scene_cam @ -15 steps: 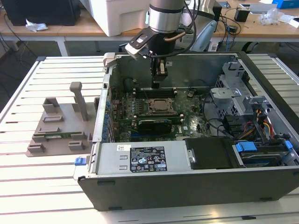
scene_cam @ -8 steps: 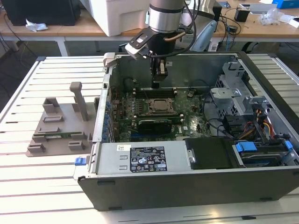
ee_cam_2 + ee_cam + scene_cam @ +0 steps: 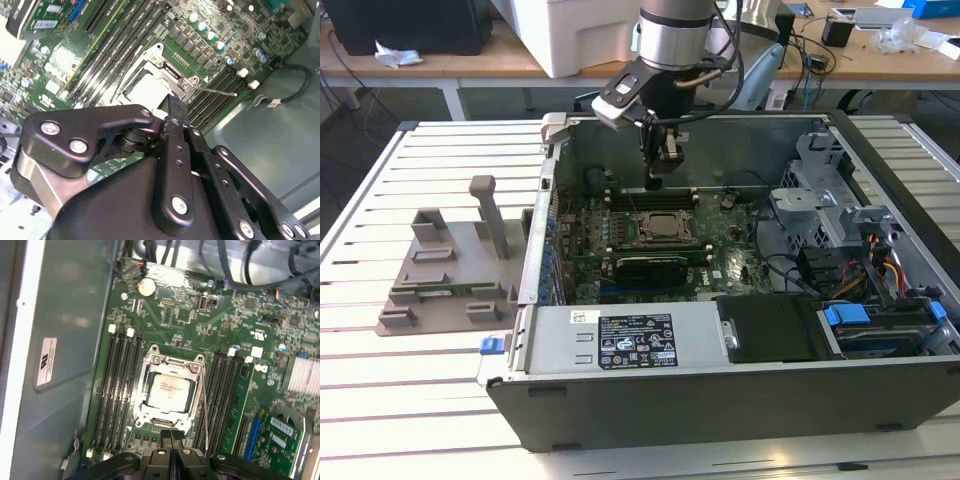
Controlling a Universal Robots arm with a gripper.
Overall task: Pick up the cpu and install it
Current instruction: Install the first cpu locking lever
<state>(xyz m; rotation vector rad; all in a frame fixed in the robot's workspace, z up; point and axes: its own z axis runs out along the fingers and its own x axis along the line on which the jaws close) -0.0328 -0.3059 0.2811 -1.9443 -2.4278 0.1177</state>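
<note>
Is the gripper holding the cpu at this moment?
No, in the first wrist view the cpu lies in the motherboard socket, apart from the gripper, whose fingertips are shut on nothing.

You're looking at a silvery-grey cpu [image 3: 169, 391] with faint dark print, ringed by a bright metal socket frame [image 3: 142, 390] on a deep green motherboard [image 3: 185, 315] speckled with small silver and white parts. The black memory slots [image 3: 117, 385] end in white clips. The gripper [image 3: 171, 436] is matte black through its jaws and links, dotted with silver screw heads. In the exterior view the case [image 3: 720, 405] is dark grey with blue tabs [image 3: 847, 315] at lower right. At left, a pale grey holder block [image 3: 450, 270] stands on the white ribbed worktop [image 3: 410, 400].
</note>
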